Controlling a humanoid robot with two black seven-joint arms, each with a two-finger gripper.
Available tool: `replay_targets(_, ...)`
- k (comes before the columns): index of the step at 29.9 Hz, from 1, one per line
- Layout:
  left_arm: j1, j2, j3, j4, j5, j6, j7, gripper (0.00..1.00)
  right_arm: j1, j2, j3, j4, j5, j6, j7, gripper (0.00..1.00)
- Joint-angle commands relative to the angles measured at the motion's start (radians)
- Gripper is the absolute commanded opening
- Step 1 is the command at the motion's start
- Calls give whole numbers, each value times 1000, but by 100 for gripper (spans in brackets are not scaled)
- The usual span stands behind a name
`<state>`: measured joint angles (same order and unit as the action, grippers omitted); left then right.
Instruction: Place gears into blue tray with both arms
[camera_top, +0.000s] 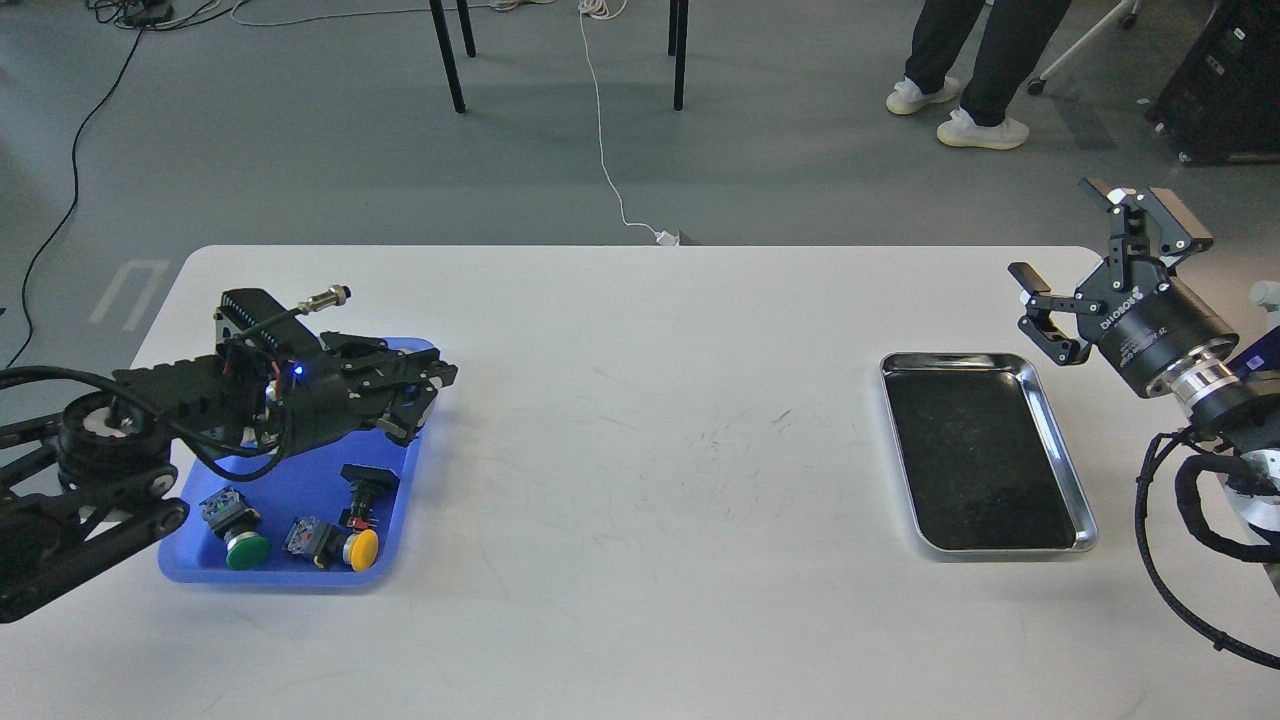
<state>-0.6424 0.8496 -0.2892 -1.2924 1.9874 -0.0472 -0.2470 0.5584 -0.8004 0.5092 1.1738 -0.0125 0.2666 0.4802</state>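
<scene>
The left gripper (425, 385) lay low over the far end of the rectangular blue plastic tray (300, 485), likely to drop a gear; its dark fingers blurred together, so its opening was unreadable. No gears showed. The right gripper (1095, 265) hovered wide open, empty, beside the shiny silver metal tray (1085, 525).

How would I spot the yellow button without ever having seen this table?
Find the blue tray at the table's left end, under the left pincer. Look along its near edge, at the right corner. The yellow button lies there, beside a green button; only its cap is yellow.
</scene>
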Motion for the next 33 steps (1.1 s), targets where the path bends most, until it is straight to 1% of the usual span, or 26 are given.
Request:
replay_targets(1,44,8,8,31,4,1,-1,16,5,16,0,-2,-1,-1,0,99)
replay_targets(4,70,-1,8,74,5,1,-1,17,6,21,0,-2,-1,-3,0,99)
replay_targets(9,76,-20,7,107,7,1,2,18,6,17,0,-2,-1,-1,0,99)
replay_targets(11,75,-20,7,130,7,1,2,21,6,17,0,-2,-1,-1,0,99)
replay_targets(12,75,-21,7,140,5,1,2,23,6,17,2,-2,-1,-1,0,99)
replay_targets(14,73,-21,7,147,5,1,0,40,6,18,2,0,-1,-1,0,99)
replay_targets(15,73,-21,7,147,2,1,2,52,6,20,2,-2,-1,-1,0,99)
replay_targets(16,72,-21,5,147,-1,1,2,60,6,20,2,0,-1,-1,0,99)
replay_targets(19,67,-21,-2,147,-9,1,-1,68,9,21,2,-2,-1,-1,0,99)
replay_targets(21,63,-23,-13,147,-30,3,-5,76,18,21,3,-5,-1,-1,0,99)
replay_targets(24,41,-24,-51,145,-172,3,-5,83,46,21,9,-20,-3,-6,0,99)
replay_targets(27,24,-24,-134,145,-439,1,-5,91,72,29,63,-60,-3,-13,0,99)
replay_targets(29,4,-24,-189,147,-644,-3,-3,94,81,53,119,-83,-3,-49,-2,99)
replay_targets(31,-16,-26,-229,151,-851,-5,-3,97,92,85,179,-97,-3,-85,-15,99)
replay_targets(33,-39,-27,-267,154,-1052,0,2,97,116,122,230,-115,-1,-83,-37,99)
